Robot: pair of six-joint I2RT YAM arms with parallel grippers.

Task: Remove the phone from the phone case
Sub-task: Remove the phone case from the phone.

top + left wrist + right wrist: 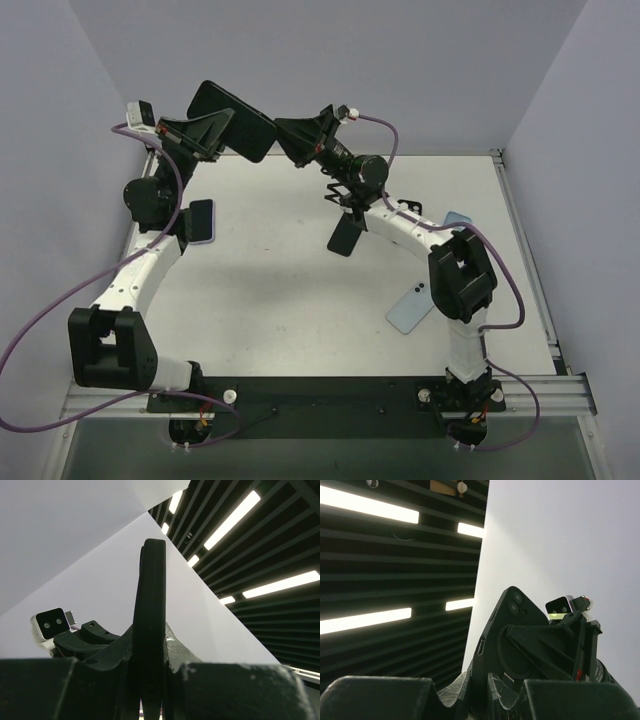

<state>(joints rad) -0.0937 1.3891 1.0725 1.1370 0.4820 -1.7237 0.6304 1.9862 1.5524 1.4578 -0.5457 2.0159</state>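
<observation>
A black phone in its black case [238, 120] is held up in the air over the table's far side, between both arms. My left gripper [212, 132] is shut on its left end and my right gripper [292, 136] is shut on its right end. In the left wrist view the cased phone [151, 605] stands edge-on between my left gripper's [150, 647] jaws. In the right wrist view its back, with two camera lenses [517, 602], rises from my right gripper [487, 677]; the left gripper's finger [545, 640] lies across the back.
On the table lie a purple phone [201, 221] by the left arm, a black slab [345, 236] in the middle, a light blue phone [414, 306] at the near right, and another pale blue item [457, 217] partly hidden behind the right arm.
</observation>
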